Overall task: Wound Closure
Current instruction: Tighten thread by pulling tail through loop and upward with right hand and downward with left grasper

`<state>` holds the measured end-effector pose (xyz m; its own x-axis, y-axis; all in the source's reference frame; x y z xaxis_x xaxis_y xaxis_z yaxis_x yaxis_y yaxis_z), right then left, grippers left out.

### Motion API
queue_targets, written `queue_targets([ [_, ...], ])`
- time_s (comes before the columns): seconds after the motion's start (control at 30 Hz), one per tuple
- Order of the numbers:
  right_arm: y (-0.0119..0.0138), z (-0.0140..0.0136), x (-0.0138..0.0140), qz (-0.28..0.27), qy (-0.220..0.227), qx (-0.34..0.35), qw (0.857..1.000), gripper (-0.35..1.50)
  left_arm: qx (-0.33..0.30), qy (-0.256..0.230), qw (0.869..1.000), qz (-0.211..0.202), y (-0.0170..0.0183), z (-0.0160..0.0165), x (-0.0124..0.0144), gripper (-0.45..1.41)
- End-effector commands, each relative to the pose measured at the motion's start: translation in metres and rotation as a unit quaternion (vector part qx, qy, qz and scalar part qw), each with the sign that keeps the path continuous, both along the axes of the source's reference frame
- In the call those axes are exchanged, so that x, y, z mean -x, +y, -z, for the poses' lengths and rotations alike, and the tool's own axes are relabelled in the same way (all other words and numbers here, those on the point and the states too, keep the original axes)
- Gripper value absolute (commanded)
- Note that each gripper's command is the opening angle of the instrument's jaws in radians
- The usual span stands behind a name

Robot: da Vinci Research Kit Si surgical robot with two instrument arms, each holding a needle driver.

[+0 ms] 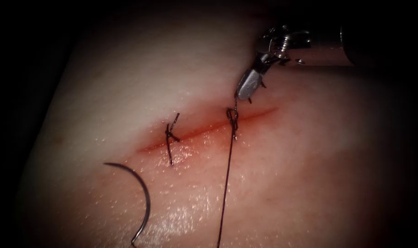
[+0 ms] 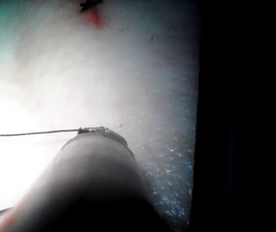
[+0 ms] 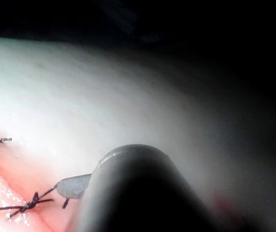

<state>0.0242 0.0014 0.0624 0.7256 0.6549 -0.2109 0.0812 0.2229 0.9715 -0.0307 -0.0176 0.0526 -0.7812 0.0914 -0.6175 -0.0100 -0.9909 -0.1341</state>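
the tissue (image 1: 126,73) is pale and smooth at the far side and turns pink and wet toward the near side, with small glints of light across its glossy surface; around it everything falls off into darkness. the cut (image 1: 209,128) runs as a thin red line slanting up toward the right, with red fluid (image 1: 190,135) staining its edges. 2 stitches cross it: a finished knot (image 1: 171,136) with short cut ends toward the left, and a second knot (image 1: 232,118) toward the right. the right tool (image 1: 246,87) comes in from the upper right and points down at the far side of the cut, its jaws together and clamped on a short thread end just above the second knot; in the right wrist view the same tip (image 3: 72,187) grips a thread end that leads to the knot (image 3: 31,203). from that knot the thread (image 1: 225,183) runs straight down the near tissue and out of the endoscope view. the needle (image 1: 142,197) lies free on the near tissue, left of the thread, held by no tool and not in the tissue. in the left wrist view the left tool's shaft (image 2: 94,183) covers its tip, so i cannot tell how its jaws stand; a thread (image 2: 31,133) stretches taut to its end over bright tissue (image 2: 79,72).
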Motion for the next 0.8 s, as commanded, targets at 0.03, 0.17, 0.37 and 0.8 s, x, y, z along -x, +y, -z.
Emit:
queue_targets([
  [0.03, 0.0010, -0.0007, -0.0011, -0.004, -0.001, 0.003, 1.000, -0.35, -0.005, 0.000, 1.000, -0.009, -0.0005, -0.0007, 0.0008, -0.45],
  [0.17, 0.0011, -0.0010, -0.0014, -0.009, -0.005, 0.006, 1.000, -0.35, -0.038, -0.014, 0.997, -0.062, -0.0027, -0.0006, 0.0013, -0.45],
  [0.37, 0.0016, -0.0014, -0.0014, -0.028, -0.015, 0.017, 0.999, -0.35, -0.092, -0.052, 0.986, -0.129, -0.0055, 0.0000, 0.0022, -0.45],
  [0.8, 0.0013, -0.0038, -0.0017, -0.064, -0.052, 0.092, 0.992, -0.35, -0.134, -0.072, 0.975, -0.162, -0.0065, -0.0007, 0.0036, -0.45],
])
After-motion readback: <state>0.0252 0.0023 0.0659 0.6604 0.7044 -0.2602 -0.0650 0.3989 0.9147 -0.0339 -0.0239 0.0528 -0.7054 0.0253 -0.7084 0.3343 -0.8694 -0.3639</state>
